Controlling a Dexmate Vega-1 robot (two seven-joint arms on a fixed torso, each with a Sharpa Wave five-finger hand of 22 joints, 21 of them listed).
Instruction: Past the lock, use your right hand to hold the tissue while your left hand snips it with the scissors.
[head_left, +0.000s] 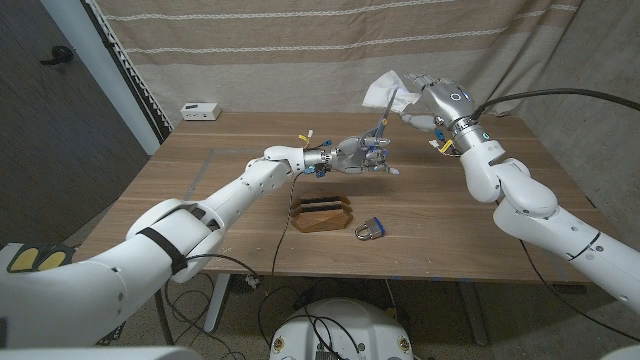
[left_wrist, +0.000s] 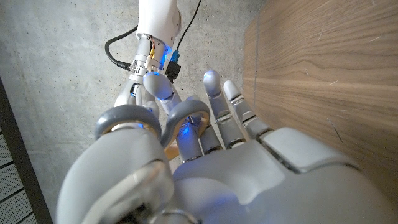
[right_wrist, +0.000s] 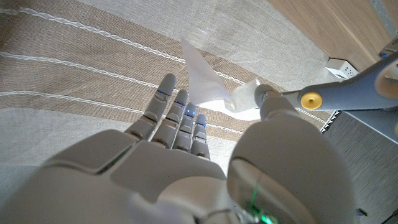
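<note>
- The left hand (head_left: 352, 155) sits at the middle of the head view, above the tabletop (head_left: 220, 190). Its fingers are curled through the handles of the scissors (head_left: 381, 135).
- The scissors' long axis slants up and to the right in the head view, tips aimed at the tissue (head_left: 385, 90). Whether the blades are parted I cannot tell. The right wrist view shows the grey blades and yellow pivot (right_wrist: 309, 99) just beside the tissue (right_wrist: 211, 93), though contact is unclear.
- The tissue is white and crumpled, in the upper right of centre of the head view. It is raised well clear of the tabletop, up and to the right of the left hand.
- The right hand (head_left: 432, 103) is at the upper right of the head view, open beside the tissue; whether the sheet rests on the tips of the scissors I cannot tell.
- Judging from this, the next step turns on closing the right hand on the sheet.
- The lock (head_left: 369, 231) lies lower on the tabletop, beside a wooden holder (head_left: 320, 214), below both hands in the picture.
</note>
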